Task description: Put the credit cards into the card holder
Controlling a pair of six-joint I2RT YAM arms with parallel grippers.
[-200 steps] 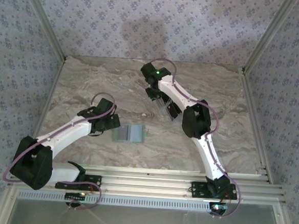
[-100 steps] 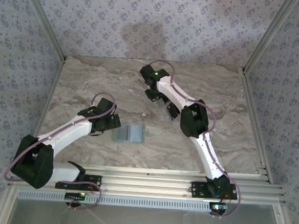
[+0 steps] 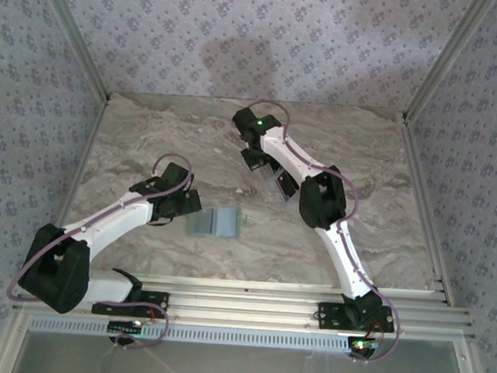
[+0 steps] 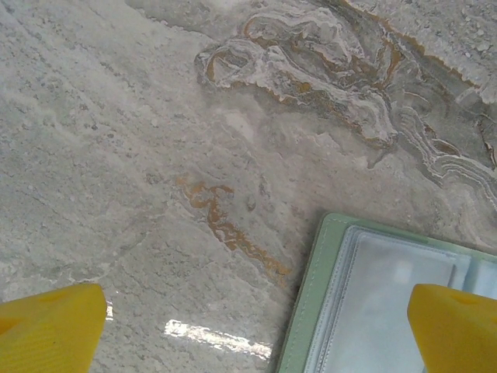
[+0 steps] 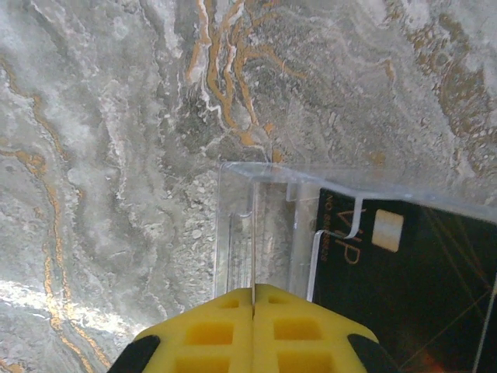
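Right gripper [image 5: 253,299] is pinched shut at a clear stand [image 5: 256,210] holding a black card [image 5: 404,264]. The card holder [image 3: 216,223] lies well apart, nearer the wide-open left gripper [image 4: 252,330].

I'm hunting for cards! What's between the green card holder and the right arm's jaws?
Top view: just bare marble table between the card holder and the jaws of the right gripper.

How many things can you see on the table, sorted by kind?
Card holder: 1
Clear plastic case: 1
Cards: at least 2
Total: at least 4
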